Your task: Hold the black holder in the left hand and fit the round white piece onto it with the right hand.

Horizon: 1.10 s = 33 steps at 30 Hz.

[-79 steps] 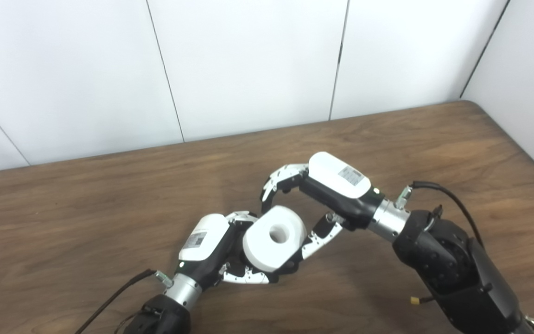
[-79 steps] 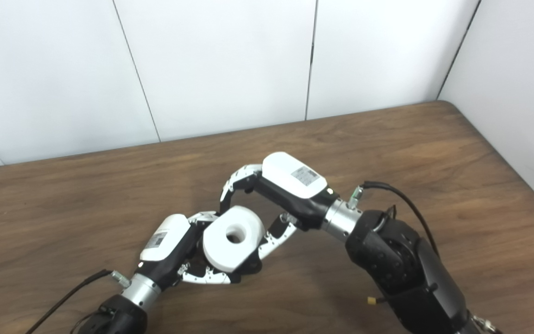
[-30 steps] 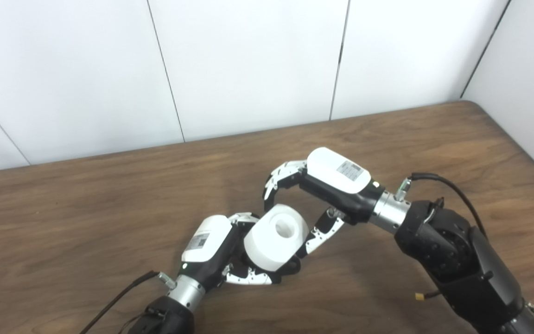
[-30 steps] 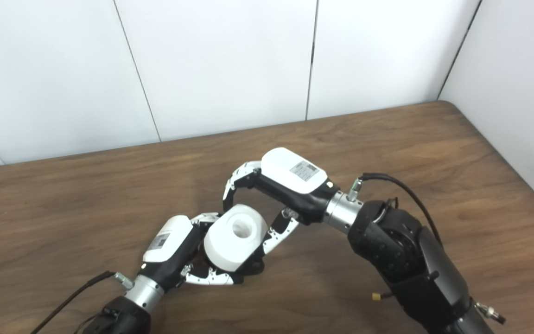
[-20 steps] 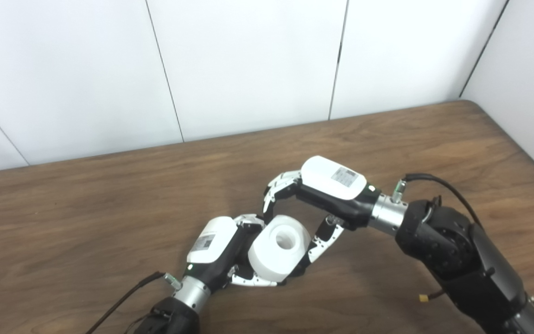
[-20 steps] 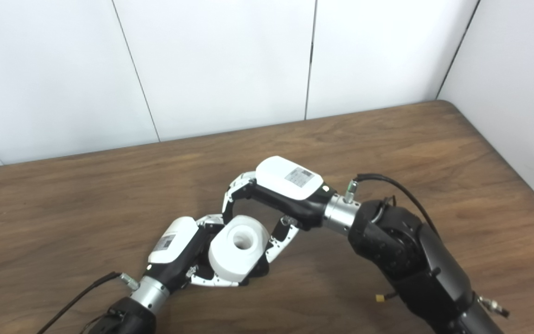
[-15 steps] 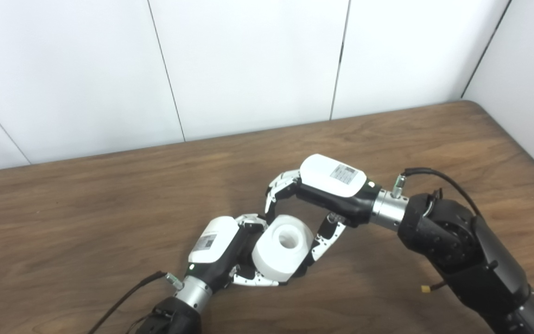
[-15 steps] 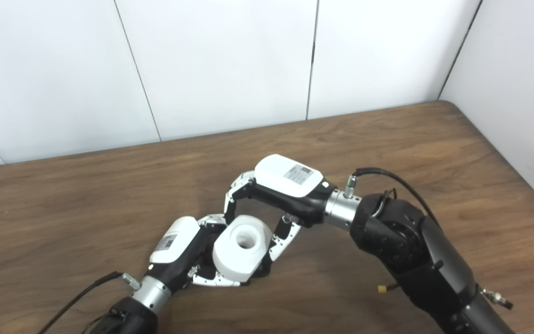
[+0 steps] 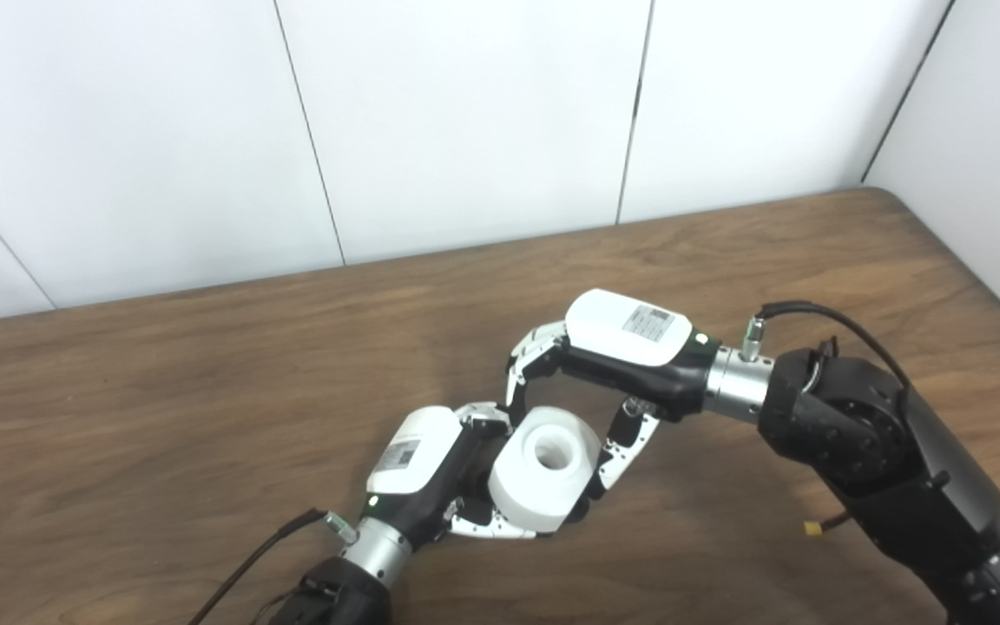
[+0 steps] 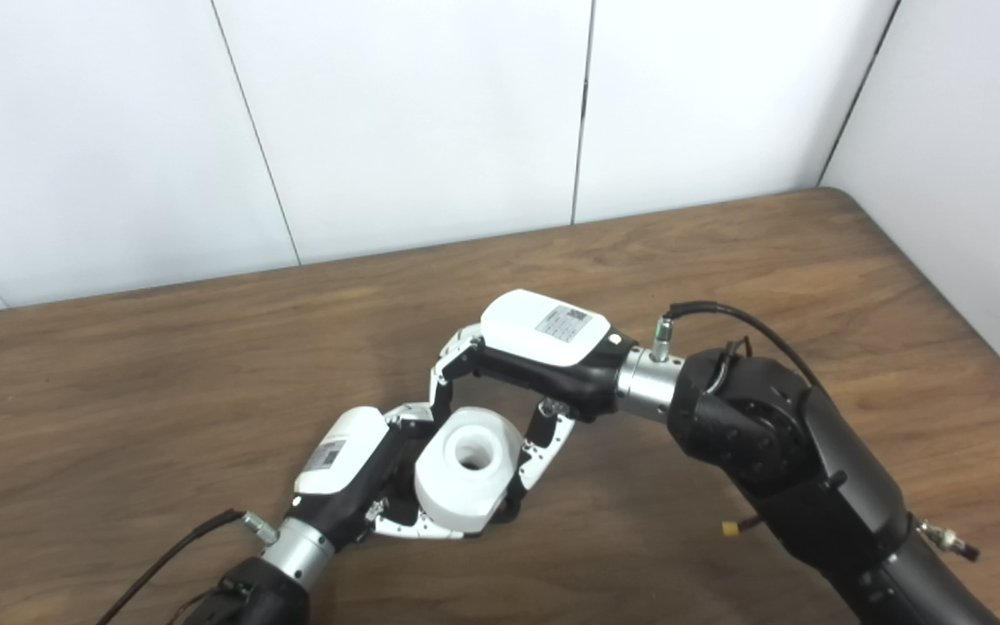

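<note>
Fingers of the right hand [image 9: 587,382] curl loosely around the round white plastic piece [image 9: 545,469] without clearly clamping it. Over the last 2.6 seconds both hands drifted right. The left hand [image 9: 448,473] grips beneath.

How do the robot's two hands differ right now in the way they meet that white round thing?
The left hand cradles the round white piece from its left and underneath, fingers curled under it; the right hand arches over it from the right, fingers at the far rim, thumb along its right side. The left hand sits lower, the right higher. Both touch it.
</note>
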Each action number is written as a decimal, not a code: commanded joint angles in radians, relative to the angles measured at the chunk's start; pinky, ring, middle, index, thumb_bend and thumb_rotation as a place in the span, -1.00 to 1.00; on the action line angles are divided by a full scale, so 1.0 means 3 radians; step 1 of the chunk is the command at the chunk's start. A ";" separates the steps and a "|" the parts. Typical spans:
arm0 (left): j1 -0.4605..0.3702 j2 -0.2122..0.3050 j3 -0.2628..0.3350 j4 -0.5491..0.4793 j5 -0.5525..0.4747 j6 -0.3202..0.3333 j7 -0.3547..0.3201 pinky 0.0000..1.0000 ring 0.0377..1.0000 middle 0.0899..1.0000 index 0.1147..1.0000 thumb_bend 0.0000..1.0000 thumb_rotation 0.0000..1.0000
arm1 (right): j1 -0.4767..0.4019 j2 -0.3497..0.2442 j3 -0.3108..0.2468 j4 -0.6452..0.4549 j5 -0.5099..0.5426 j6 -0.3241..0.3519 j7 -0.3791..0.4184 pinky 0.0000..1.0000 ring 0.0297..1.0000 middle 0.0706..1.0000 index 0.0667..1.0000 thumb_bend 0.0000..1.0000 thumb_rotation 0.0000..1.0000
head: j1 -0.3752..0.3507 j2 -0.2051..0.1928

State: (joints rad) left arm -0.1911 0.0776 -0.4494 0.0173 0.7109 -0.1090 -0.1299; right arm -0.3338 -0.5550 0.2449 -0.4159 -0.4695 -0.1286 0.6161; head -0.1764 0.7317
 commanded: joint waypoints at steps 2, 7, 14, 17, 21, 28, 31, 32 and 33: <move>-0.0046 -0.0027 0.0001 -0.0068 0.0019 -0.0027 0.0080 0.95 0.65 0.37 -0.17 0.05 -0.89 | -0.0091 -0.0090 0.0017 -0.0071 0.0041 -0.0049 0.0062 0.23 0.51 0.24 -0.12 0.04 -0.74 | -0.0003 -0.0009; -0.0037 -0.0039 -0.0017 -0.0069 0.0019 -0.0012 0.0076 0.95 0.65 0.36 -0.17 0.05 -0.89 | -0.0110 -0.0078 0.0043 -0.0053 0.0030 -0.0056 0.0095 0.23 0.52 0.25 -0.12 0.04 -0.74 | 0.0003 -0.0013; -0.0048 -0.0062 -0.0035 -0.0101 0.0039 0.0021 0.0064 0.93 0.65 0.36 -0.17 0.05 -0.89 | -0.0152 -0.0080 0.0109 -0.0040 0.0016 -0.0048 0.0153 0.23 0.54 0.25 -0.12 0.04 -0.74 | 0.0012 0.0003; -0.0054 -0.0074 -0.0041 -0.0086 0.0032 -0.0014 0.0094 0.92 0.65 0.34 -0.17 0.05 -0.89 | -0.0152 -0.0076 0.0135 -0.0008 0.0028 -0.0072 0.0165 0.24 0.54 0.25 -0.12 0.04 -0.74 | 0.0014 0.0004; -0.0056 -0.0074 -0.0051 -0.0108 0.0061 0.0018 0.0068 0.92 0.66 0.35 -0.17 0.05 -0.89 | -0.0137 -0.0075 0.0177 -0.0006 0.0003 -0.0063 0.0179 0.25 0.55 0.27 -0.12 0.04 -0.74 | 0.0017 0.0003; -0.0020 -0.0078 -0.0061 -0.0123 0.0068 0.0016 0.0075 0.92 0.66 0.34 -0.17 0.05 -0.89 | -0.0107 -0.0071 0.0265 0.0074 -0.0065 -0.0166 0.0136 0.21 0.52 0.27 -0.12 0.04 -0.74 | 0.0069 0.0003; 0.0002 -0.0077 -0.0058 -0.0146 0.0071 0.0034 0.0069 0.91 0.66 0.34 -0.17 0.05 -0.89 | -0.0083 -0.0058 0.0291 0.0124 -0.0098 -0.0187 0.0099 0.22 0.52 0.27 -0.12 0.04 -0.74 | 0.0087 0.0010; 0.0006 -0.0076 -0.0055 -0.0152 0.0073 0.0041 0.0067 0.92 0.66 0.34 -0.17 0.05 -0.89 | -0.0076 -0.0050 0.0303 0.0142 -0.0112 -0.0183 0.0093 0.22 0.53 0.27 -0.12 0.04 -0.74 | 0.0087 0.0010; 0.0009 -0.0073 -0.0053 -0.0159 0.0075 0.0046 0.0066 0.92 0.66 0.35 -0.17 0.05 -0.89 | -0.0069 -0.0039 0.0316 0.0156 -0.0129 -0.0177 0.0084 0.23 0.53 0.27 -0.12 0.04 -0.74 | 0.0109 0.0017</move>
State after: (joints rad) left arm -0.1751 0.0736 -0.4608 0.0037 0.7349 -0.0934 -0.1213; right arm -0.3653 -0.5655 0.3066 -0.3900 -0.4801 -0.1614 0.6148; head -0.1427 0.7363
